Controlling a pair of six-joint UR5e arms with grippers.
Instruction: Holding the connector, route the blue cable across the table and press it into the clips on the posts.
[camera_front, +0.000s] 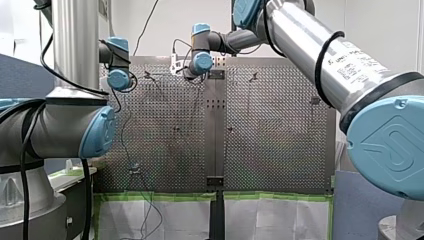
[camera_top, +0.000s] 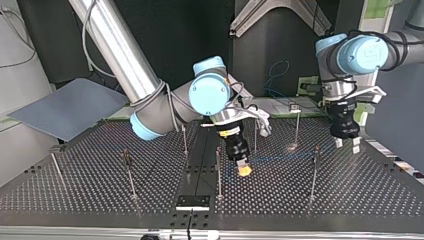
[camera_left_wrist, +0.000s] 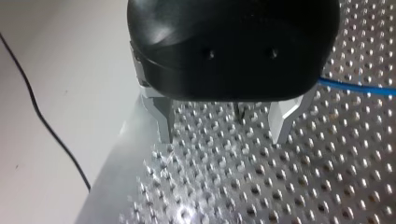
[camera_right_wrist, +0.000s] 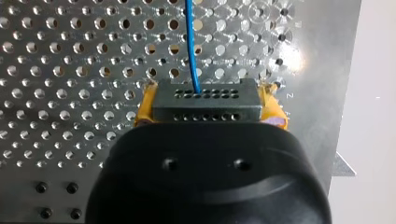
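Your right gripper (camera_top: 243, 170) clamps the dark grey perforated connector (camera_right_wrist: 205, 106); its thin blue cable (camera_right_wrist: 191, 42) runs straight ahead, past your open left gripper (camera_left_wrist: 225, 125)

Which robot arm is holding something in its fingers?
My right gripper, the one with yellow pads: it clamps the dark connector on the blue cable. My left gripper is open, its metal fingers gripping nothing.

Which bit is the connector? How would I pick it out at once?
Look at the big perforated metal table, then at my right hand near its middle, the one with yellow pads. Pinched between those pads is the connector, a small dark grey rectangular block with rows of tiny holes; it alone has the thin blue cable running out of it.
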